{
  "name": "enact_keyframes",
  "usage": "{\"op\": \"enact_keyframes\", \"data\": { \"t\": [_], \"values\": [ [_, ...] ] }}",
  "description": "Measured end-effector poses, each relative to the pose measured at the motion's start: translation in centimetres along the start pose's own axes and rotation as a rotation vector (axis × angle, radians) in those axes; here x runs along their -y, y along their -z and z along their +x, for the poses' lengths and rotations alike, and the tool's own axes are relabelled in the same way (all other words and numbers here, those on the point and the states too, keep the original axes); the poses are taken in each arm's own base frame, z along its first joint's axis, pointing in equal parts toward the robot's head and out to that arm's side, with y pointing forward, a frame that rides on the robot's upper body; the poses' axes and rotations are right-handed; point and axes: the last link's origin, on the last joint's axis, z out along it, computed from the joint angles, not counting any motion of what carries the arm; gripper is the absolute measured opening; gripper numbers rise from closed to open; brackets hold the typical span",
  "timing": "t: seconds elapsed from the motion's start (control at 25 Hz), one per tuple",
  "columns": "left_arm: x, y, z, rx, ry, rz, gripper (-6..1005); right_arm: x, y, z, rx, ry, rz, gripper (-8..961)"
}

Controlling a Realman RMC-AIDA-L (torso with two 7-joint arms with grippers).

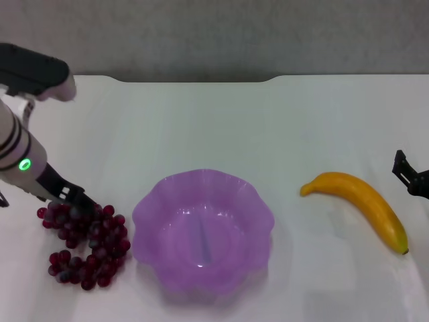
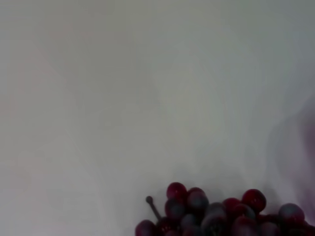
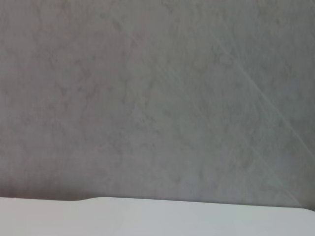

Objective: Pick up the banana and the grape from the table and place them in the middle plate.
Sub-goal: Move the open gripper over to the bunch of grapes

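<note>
No text, label, brand, number or sign can be read anywhere. The only mark is a small green ring light on the left arm (image 1: pixel 25 164), without lettering.

Purple plate (image 1: pixel 154 221), yellow banana (image 1: pixel 365 201)

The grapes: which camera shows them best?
The head view: the whole bunch of grapes lies beside the purple dish, under the left gripper. The left wrist view catches only the bunch's edge; the right wrist view shows none.
</note>
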Motion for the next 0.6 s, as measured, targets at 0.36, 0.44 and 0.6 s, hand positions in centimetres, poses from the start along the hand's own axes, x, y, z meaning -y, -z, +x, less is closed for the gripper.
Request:
{"op": "enact_keyframes", "data": {
  "t": [0.36, 0.44, 0.6],
  "values": [
    [0.0, -1.4, 0.0, -0.01, -0.011, 0.003, 890, 0.0, 0.0, 0.0, 0.0, 0.0, -0.001, 891],
    [0.0, -1.6, 0.0, -0.013, -0.008, 0.004, 890, 0.0, 0.0, 0.0, 0.001, 0.0, -0.001, 892],
    [0.2, -2.5, -0.2, -0.013, -0.011, 0.006, 891, -0.1, 0.0, 0.0, 0.001, -0.001, -0.001, 892]
  ]
}}
